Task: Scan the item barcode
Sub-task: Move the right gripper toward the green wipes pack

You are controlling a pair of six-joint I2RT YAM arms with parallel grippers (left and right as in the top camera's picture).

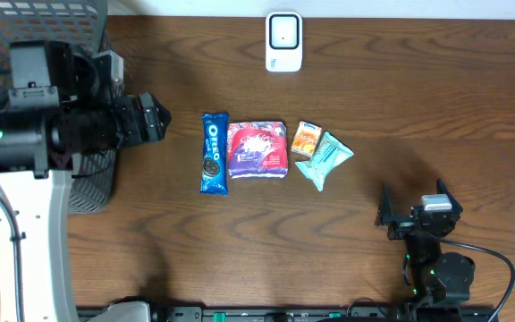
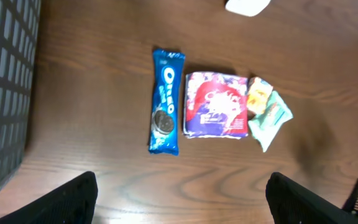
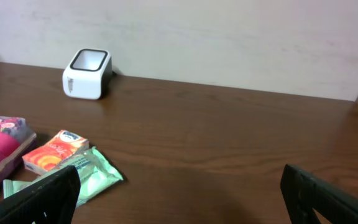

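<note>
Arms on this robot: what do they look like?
Left arm: bulky black joints, a white link, a black cable alongside. Right arm: black, grey block on top, small green lights, looping black cable. Left gripper and right gripper: black fingers.

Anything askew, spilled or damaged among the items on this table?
Nothing is spilled or damaged. Only the green packet stands out: it lies at an angle beside the orange packet, while the Oreo pack and the purple pack sit square in the row.
</note>
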